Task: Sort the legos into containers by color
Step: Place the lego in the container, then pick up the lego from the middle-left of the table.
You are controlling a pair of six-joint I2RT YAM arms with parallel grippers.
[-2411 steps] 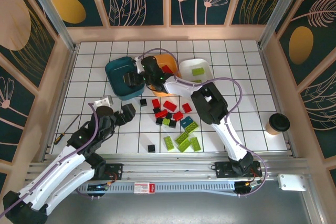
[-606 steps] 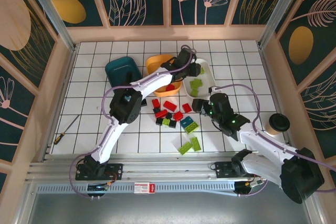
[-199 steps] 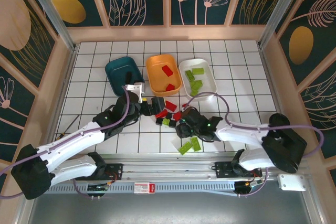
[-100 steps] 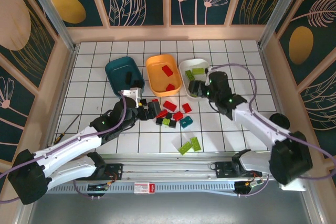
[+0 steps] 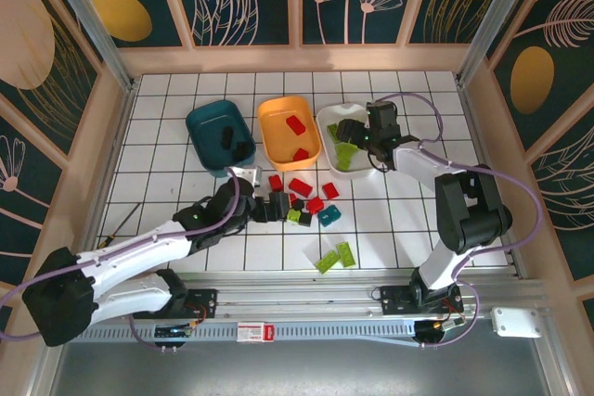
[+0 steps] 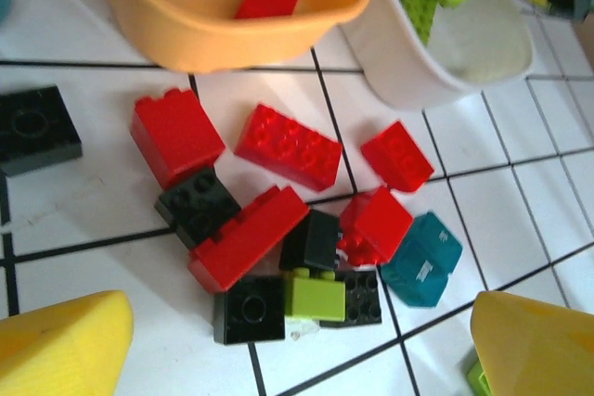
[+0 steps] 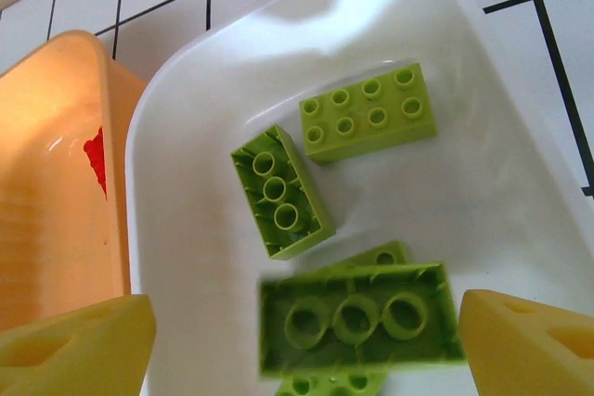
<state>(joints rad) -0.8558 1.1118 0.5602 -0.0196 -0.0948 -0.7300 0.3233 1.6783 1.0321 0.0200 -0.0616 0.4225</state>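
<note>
My left gripper (image 6: 297, 351) hangs open just above a pile of legos on the table: red legos (image 6: 286, 146), black ones (image 6: 249, 309), a small lime one (image 6: 314, 296) and a teal one (image 6: 422, 260). Nothing is between its fingers. My right gripper (image 7: 302, 345) is open over the white container (image 7: 483, 201). A blurred lime lego (image 7: 357, 317) lies between its fingers, apart from both, above other lime legos (image 7: 369, 113). The orange container (image 5: 277, 134) holds red legos (image 5: 295, 123). The teal container (image 5: 200, 122) holds black ones (image 5: 227, 139).
Two lime legos (image 5: 332, 257) lie apart near the front of the table. A lone black lego (image 6: 32, 127) sits left of the pile. Both arms stretch across the tiled table (image 5: 167, 99), boxed in by wooden walls (image 5: 297, 57).
The right gripper carried a lime lego from the pile to the white container and opened its jaws; the lego is now loose. The left gripper edged right over the pile.
</note>
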